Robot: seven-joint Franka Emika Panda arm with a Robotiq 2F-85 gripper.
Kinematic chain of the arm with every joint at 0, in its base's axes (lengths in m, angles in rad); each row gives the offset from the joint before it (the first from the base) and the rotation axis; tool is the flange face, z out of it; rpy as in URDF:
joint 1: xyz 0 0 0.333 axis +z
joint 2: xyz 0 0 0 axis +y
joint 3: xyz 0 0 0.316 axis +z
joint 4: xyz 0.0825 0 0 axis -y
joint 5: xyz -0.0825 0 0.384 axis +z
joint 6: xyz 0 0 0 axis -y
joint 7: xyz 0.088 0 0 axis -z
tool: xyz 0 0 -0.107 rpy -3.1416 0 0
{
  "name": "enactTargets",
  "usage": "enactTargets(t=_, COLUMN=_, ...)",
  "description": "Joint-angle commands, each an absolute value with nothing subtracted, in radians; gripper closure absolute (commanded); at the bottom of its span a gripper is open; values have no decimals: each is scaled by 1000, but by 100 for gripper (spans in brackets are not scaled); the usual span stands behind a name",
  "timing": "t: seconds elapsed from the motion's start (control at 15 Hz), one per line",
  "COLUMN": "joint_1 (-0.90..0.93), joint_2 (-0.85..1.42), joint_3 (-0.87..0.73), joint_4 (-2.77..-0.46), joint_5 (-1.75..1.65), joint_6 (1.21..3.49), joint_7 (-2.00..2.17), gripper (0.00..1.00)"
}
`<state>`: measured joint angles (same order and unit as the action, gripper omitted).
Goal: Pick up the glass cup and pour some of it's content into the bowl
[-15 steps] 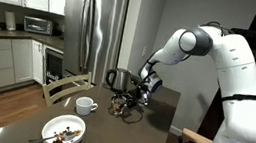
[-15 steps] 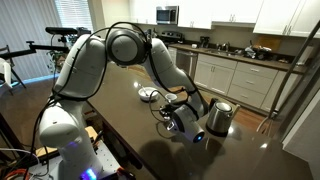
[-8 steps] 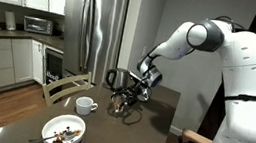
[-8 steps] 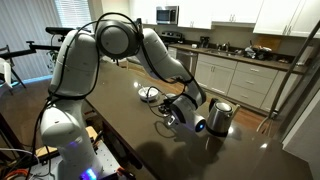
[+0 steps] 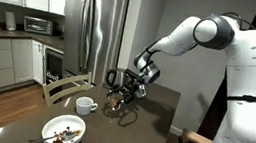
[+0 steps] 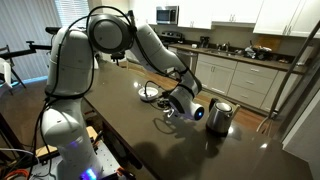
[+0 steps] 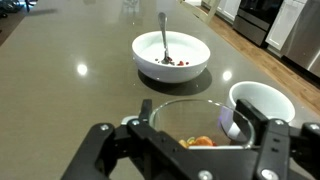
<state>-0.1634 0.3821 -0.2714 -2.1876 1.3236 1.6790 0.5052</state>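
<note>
In the wrist view my gripper (image 7: 188,140) is shut on the glass cup (image 7: 185,112), one dark finger on each side of it. Orange-brown content (image 7: 198,142) lies at the cup's bottom. The cup stands upright, just above the dark table. The white bowl (image 7: 171,56), with dark bits and a spoon in it, lies ahead on the table, apart from the cup. In an exterior view the gripper (image 5: 128,90) holds the cup (image 5: 114,103) behind the white mug, and the bowl (image 5: 63,130) sits near the table's front edge.
A white handled mug (image 7: 262,104) stands close to the right of the cup; it also shows in an exterior view (image 5: 86,105). A steel kettle (image 6: 221,116) stands on the table beside the gripper (image 6: 176,108). A chair back (image 5: 65,85) is at the table's far side.
The arm has lifted the gripper, with the glass cup in it, a little. The cup stays upright.
</note>
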Motion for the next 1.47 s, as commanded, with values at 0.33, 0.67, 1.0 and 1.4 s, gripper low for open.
enactTargets(t=0.33, joint_1=-106, joint_2=313, joint_3=-217, joint_4=-2162, joint_5=1311, joint_6=1867, joint_7=592, gripper=41)
enactTargets(t=0.67, joint_1=-68, joint_2=292, joint_3=-183, joint_4=-2149, joint_5=1284, joint_6=1954, joint_7=611, gripper=41)
enactTargets(t=1.0, joint_1=-52, joint_2=273, joint_3=-162, joint_4=-2139, joint_5=1238, joint_6=1966, joint_7=657, gripper=41)
enactTargets(t=1.4, joint_1=-26, joint_2=252, joint_3=-135, joint_4=-2142, joint_5=1188, joint_6=2026, joint_7=648, gripper=41)
